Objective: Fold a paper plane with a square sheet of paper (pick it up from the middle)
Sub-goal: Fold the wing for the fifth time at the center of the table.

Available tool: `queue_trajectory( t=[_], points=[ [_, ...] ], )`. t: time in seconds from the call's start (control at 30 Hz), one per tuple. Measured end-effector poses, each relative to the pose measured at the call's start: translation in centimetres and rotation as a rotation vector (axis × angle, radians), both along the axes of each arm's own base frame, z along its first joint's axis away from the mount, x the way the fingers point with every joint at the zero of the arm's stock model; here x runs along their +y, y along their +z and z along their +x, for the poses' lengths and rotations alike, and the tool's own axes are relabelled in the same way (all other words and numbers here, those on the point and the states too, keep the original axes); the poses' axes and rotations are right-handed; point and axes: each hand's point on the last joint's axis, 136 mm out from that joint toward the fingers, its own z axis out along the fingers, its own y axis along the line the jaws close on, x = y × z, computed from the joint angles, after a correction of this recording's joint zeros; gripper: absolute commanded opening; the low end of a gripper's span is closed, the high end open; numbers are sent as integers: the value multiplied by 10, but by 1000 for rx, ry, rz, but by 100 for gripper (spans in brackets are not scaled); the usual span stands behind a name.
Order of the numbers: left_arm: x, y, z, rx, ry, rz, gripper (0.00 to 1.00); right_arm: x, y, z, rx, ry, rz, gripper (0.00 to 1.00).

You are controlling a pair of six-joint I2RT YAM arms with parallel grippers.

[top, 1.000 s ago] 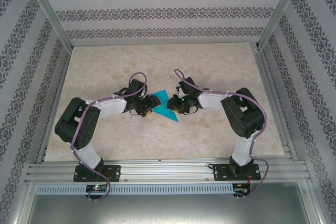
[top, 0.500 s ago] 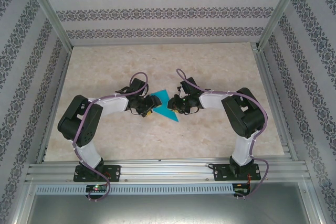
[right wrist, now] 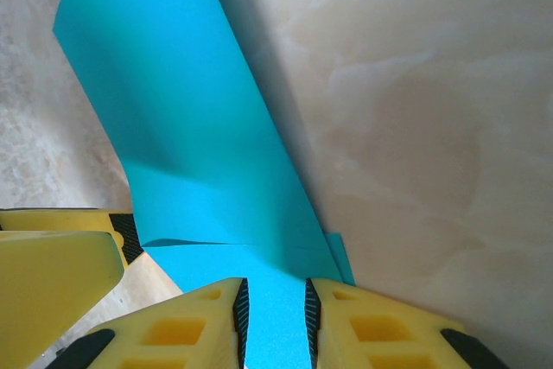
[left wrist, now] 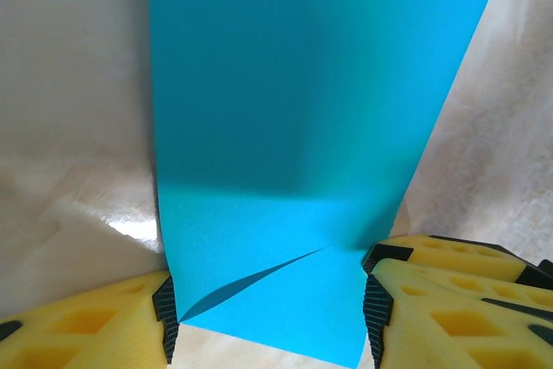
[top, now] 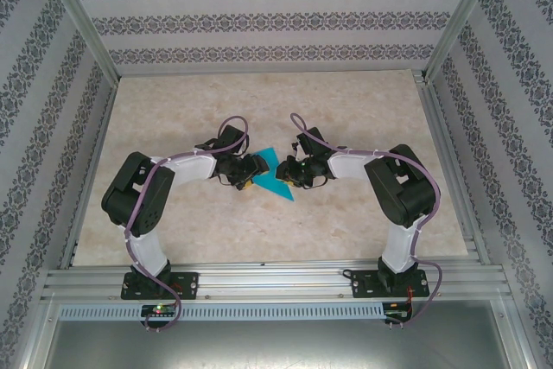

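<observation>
The teal-blue square sheet of paper point(top: 273, 174) is folded into a pointed shape and lies mid-table between both grippers. In the left wrist view the paper point(left wrist: 294, 127) bends upward away from me, and one layer lifts slightly at its near corner. My left gripper point(top: 251, 174) point(left wrist: 270, 321) stands open, its pads right at the paper's two side edges. My right gripper point(top: 290, 170) point(right wrist: 275, 321) has its jaws narrowly apart, fingertips over the paper point(right wrist: 199, 153), a strip of it showing in the gap. No finished paper plane is in view.
Bare marble-patterned tabletop point(top: 346, 101) surrounds the paper. Aluminium frame rails point(top: 259, 278) run along the near edge, and patterned walls close in the sides and back. One yellow finger of the left gripper point(right wrist: 52, 270) sits close beside the right gripper.
The left arm's elbow has swung a little to the right and its gripper has edged closer onto the paper. The right gripper has stayed in place; the paper stays between them.
</observation>
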Motion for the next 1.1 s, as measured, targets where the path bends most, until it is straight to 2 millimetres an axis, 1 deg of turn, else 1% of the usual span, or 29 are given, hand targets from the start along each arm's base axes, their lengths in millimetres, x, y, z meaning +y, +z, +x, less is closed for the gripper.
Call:
queue_trajectory(
  t=[0.1, 0.2, 0.33, 0.57, 0.73, 0.8, 0.93, 1.1],
  points=[
    [0, 0, 0, 0, 0, 0, 60, 0, 0, 0, 0, 0, 0, 27],
    [0, 0, 0, 0, 0, -1, 57, 0, 0, 0, -1, 0, 1, 27],
    [-1, 2, 0, -9, -3, -9, 49, -1, 0, 1, 1, -3, 3, 27],
    [3, 14, -9, -51, -16, -25, 46, -2, 2, 1, 9, -1, 50, 28],
    [-2, 21, -3, -90, -26, -54, 43, -4, 2, 2, 13, -4, 65, 29],
    [-4, 23, 0, -105, -28, -64, 43, -4, 2, 2, 15, -4, 66, 29],
    [-2, 21, 2, -110, -22, -49, 48, -4, 2, 2, 15, -3, 67, 28],
    [10, 4, -5, -64, -7, 28, 51, -5, 1, 2, 19, -9, 69, 27]
  ],
)
